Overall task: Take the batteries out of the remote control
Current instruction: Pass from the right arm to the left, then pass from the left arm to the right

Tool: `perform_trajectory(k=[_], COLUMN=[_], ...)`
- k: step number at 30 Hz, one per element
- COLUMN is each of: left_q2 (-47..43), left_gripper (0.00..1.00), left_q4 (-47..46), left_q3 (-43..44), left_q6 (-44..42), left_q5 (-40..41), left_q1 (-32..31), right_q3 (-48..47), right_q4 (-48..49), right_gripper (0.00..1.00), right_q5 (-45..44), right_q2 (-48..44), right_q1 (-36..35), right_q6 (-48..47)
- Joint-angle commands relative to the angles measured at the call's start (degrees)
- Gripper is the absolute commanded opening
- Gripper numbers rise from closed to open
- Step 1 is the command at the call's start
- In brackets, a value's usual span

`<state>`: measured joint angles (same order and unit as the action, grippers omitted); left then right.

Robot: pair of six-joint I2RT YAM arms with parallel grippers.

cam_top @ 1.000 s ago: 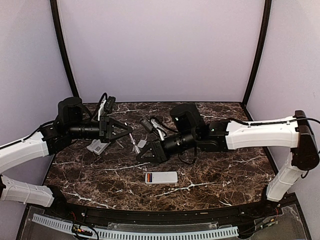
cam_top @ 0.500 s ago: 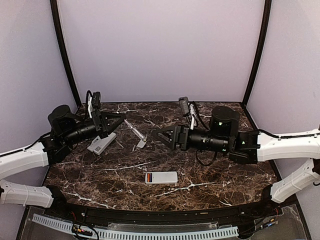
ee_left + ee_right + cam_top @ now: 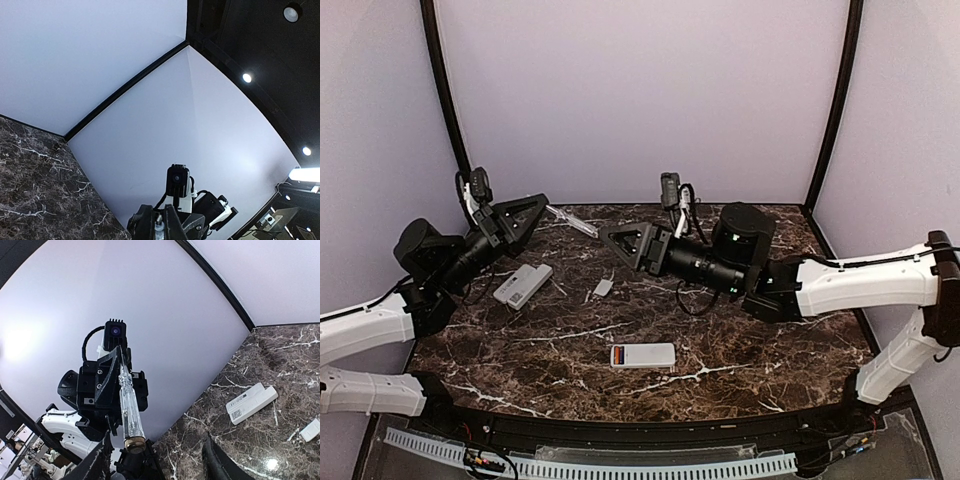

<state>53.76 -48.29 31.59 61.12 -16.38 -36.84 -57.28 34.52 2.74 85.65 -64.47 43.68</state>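
My left gripper (image 3: 535, 210) is clamped on a clear screwdriver (image 3: 572, 220), held up over the back of the table (image 3: 770, 350). My right gripper (image 3: 612, 238) faces the screwdriver's free end with jaws apart, holding nothing. The batteries (image 3: 619, 356) sit in the open bay at the left end of the near remote (image 3: 648, 355), well below both hands. I judge them light, stiff, smooth and apt to roll, so I would lever one end up and pinch across the middle.

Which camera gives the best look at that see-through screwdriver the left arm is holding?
The right wrist view: the screwdriver shows full length, held in the left gripper. The top view shows it only as a thin sliver; the left wrist view doesn't clearly show it.
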Motion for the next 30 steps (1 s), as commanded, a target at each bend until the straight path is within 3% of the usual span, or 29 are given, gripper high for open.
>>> perform_trajectory(k=[1,6,22,30], left_q2=[-0.24,0.93,5.2,5.83], left_gripper=[0.0,0.0,0.0,0.0], left_q4=[-4.58,-6.41,-13.49,-14.24], left_q3=[-0.36,-0.51,-1.08,-1.27], left_q6=[0.28,0.3,1.63,1.76], left_q5=[1.36,1.34,0.67,0.28], left_q1=[0.19,0.1,0.1,0.12], right_q3=[-4.33,-7.64,-11.31,-11.46], right_q4=[4.88,5.0,5.58,6.05], right_gripper=[0.55,0.43,0.36,0.26], right_q5=[1.67,3.51,5.91,6.1], right_q2=[2.25,4.36,8.3,8.47], right_q1=[-0.22,-0.05,0.1,0.14], right_q6=[-0.87,-1.13,0.52,1.22])
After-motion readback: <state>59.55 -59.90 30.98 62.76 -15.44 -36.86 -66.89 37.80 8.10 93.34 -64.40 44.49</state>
